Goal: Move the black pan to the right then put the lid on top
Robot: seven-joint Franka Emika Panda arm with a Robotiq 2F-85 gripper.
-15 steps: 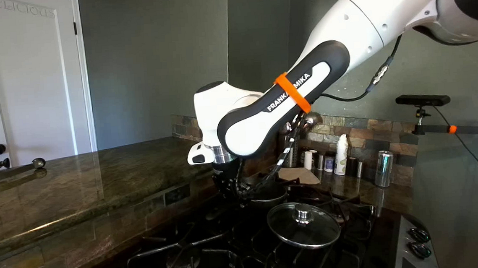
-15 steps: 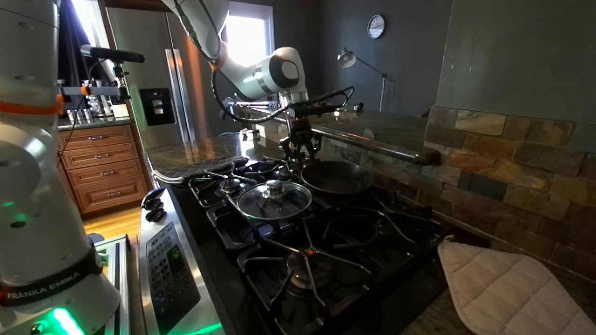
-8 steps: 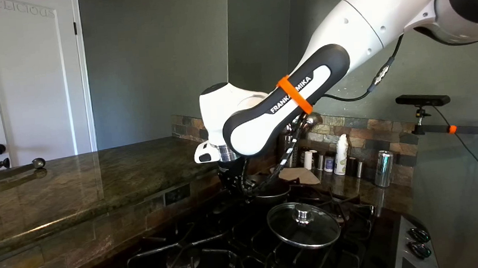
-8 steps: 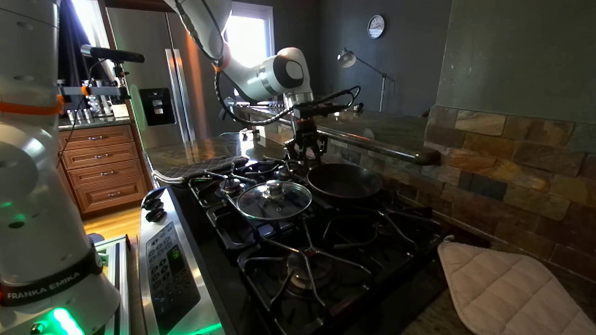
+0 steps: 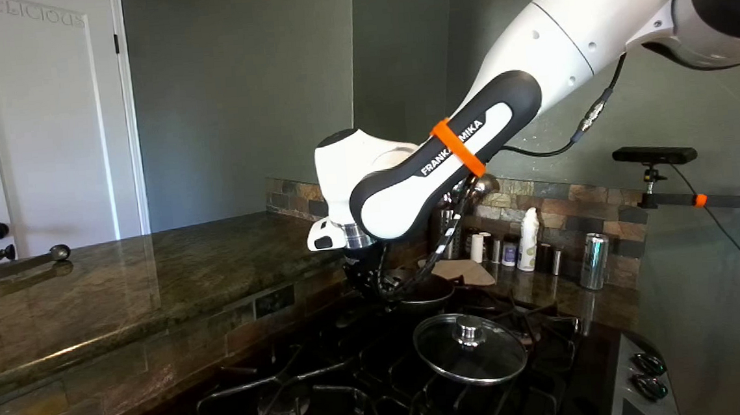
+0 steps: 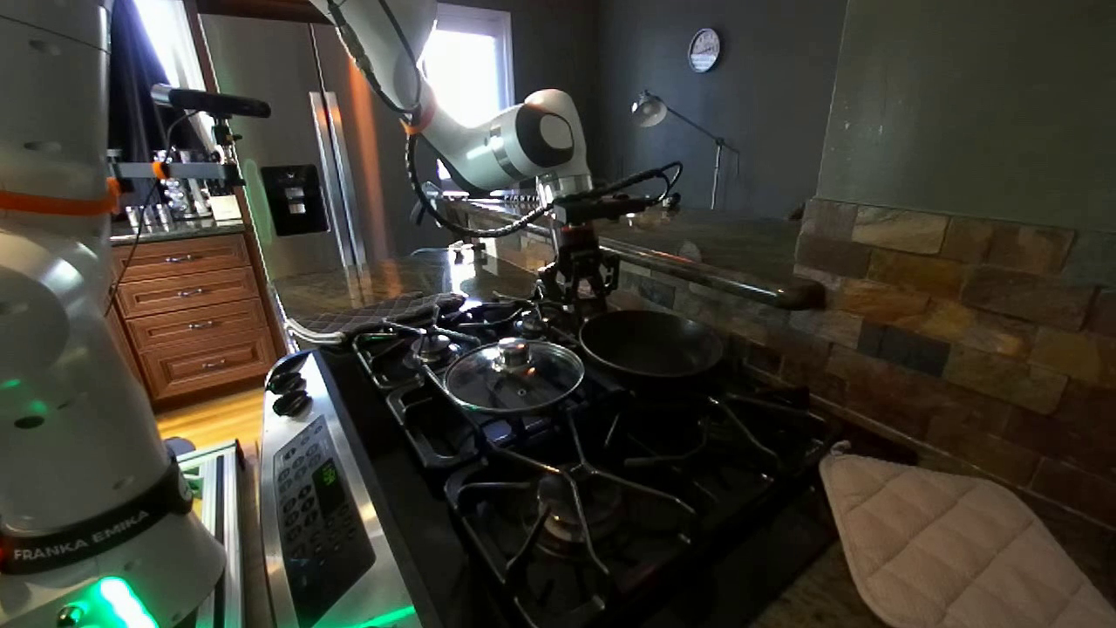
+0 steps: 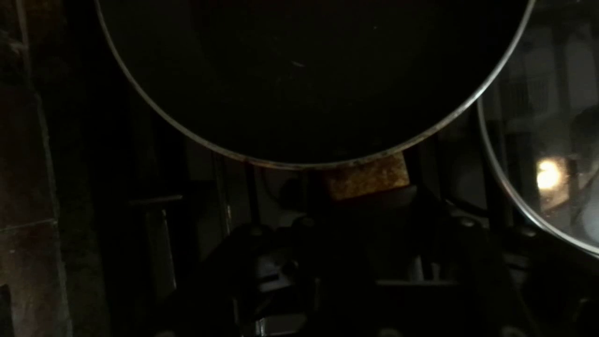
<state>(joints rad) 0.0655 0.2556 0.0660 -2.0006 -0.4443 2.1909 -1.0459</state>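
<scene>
Remotely, I have my black two-fingered gripper (image 6: pixel 586 301) pinched narrow on the dark handle (image 7: pixel 376 206) of the round shallow black frying pan (image 6: pixel 652 344), which lies just beside it.

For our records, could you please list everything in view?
Stove: one, black and steel, centre
Black pan: one, dark, over stove
Lid: one, clear glass, on stove
Quilted pads: two, beige and grey, beside stove
Containers: several, mixed colours, along backsplash
Fridge: one, steel, background
Drawers: four, brown, background
Door: one, white, background
Clock: one, pale, wall
Lamp: one, grey, background
Camera: one per exterior view, black, bracketed
Pincer: one, black, at pan's handle
Arm: one, mostly white, above stove
</scene>
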